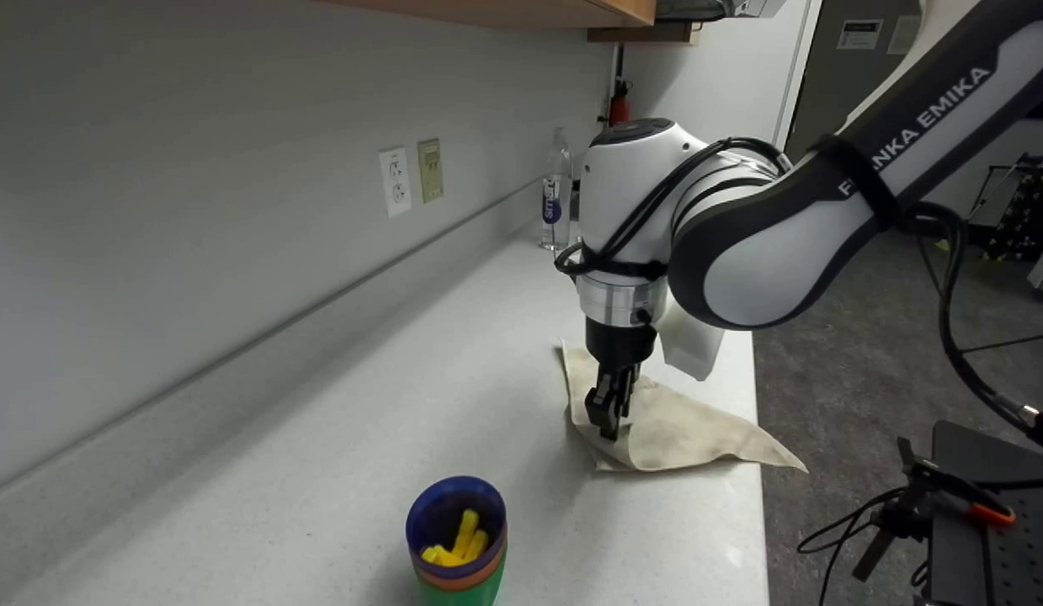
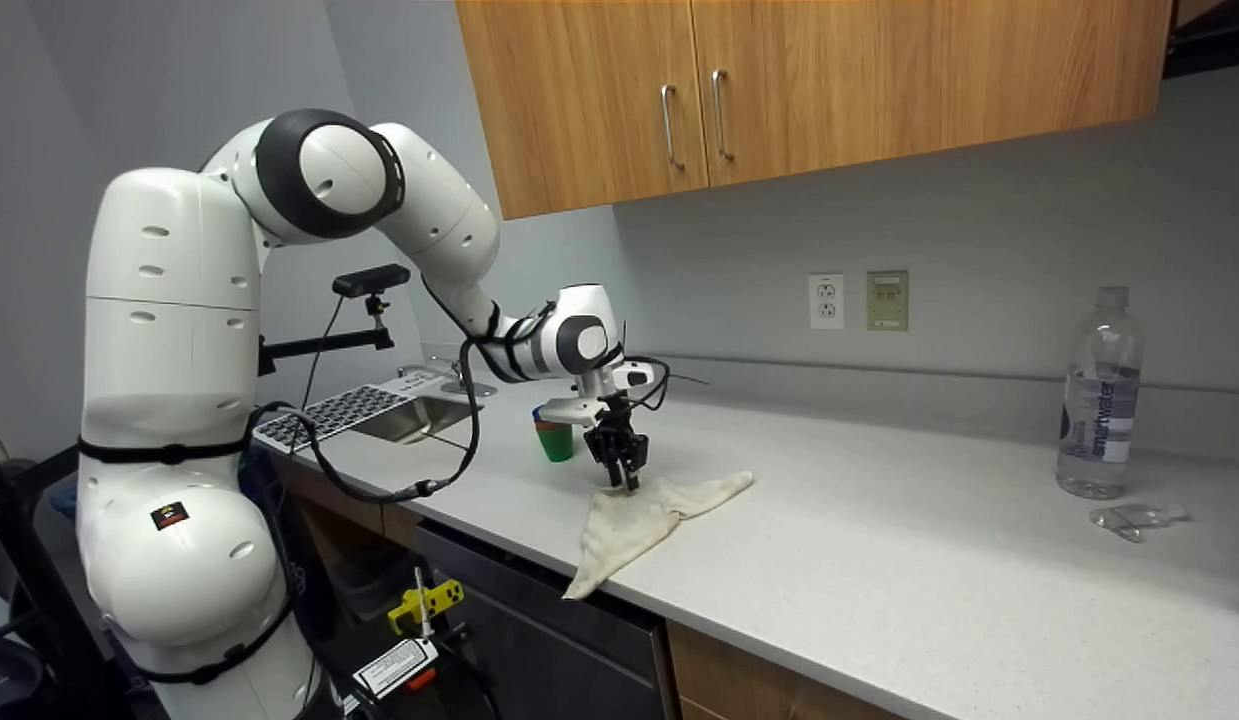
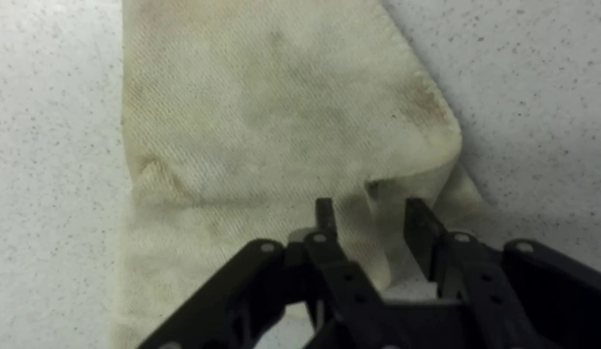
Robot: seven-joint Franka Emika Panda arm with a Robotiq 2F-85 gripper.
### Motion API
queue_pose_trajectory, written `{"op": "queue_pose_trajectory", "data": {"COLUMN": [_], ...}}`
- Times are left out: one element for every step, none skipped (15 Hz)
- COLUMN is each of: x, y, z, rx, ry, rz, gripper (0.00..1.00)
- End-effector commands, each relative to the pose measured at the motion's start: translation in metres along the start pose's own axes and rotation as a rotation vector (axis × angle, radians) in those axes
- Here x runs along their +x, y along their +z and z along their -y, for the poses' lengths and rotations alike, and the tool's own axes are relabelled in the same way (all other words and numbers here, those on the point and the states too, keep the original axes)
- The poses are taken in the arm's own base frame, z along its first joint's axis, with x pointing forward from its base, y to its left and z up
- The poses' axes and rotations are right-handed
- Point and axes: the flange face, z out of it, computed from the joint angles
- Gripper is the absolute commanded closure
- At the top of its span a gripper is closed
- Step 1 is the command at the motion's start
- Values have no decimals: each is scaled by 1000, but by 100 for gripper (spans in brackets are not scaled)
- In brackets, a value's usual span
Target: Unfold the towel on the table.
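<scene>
Pointing down, jaws parted and empty, the gripper (image 3: 369,209) is over a loose fold near one edge of the towel (image 1: 694,433) — much of which reaches toward the front of the table (image 2: 879,560), one corner overhanging.

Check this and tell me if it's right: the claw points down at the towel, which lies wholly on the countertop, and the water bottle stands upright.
Not wholly: the towel has one corner jutting past the edge of the countertop, as both exterior views show. The claw does point down at the towel, and the water bottle stands upright.
</scene>
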Motion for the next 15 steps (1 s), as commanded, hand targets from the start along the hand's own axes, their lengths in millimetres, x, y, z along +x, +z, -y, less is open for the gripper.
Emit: {"op": "queue_pose_trajectory", "data": {"x": [-5, -4, -4, -4, -3, -3, -3, -3, -2, -2, -2, -2, 0, 0, 2], "y": [-27, -29, -31, -29, -28, -24, -22, -18, -15, -12, -9, -8, -6, -5, -3], "z": [9, 10, 12, 15, 17, 18, 19, 20, 20, 19, 18, 17, 17, 16, 14], "rx": [18, 29, 39, 49, 61, 72, 79, 81, 81, 78, 72, 72, 72, 74, 74], "ry": [-17, -17, -17, -18, -18, -15, -12, -9, -7, -6, -5, -4, -2, 0, 3], "rz": [12, 15, 18, 16, 17, 25, 30, 32, 32, 39, 40, 42, 41, 42, 40], "gripper": [26, 19, 11, 4, 0, 0, 0, 0, 0, 0, 0, 3, 15, 24, 31]}}
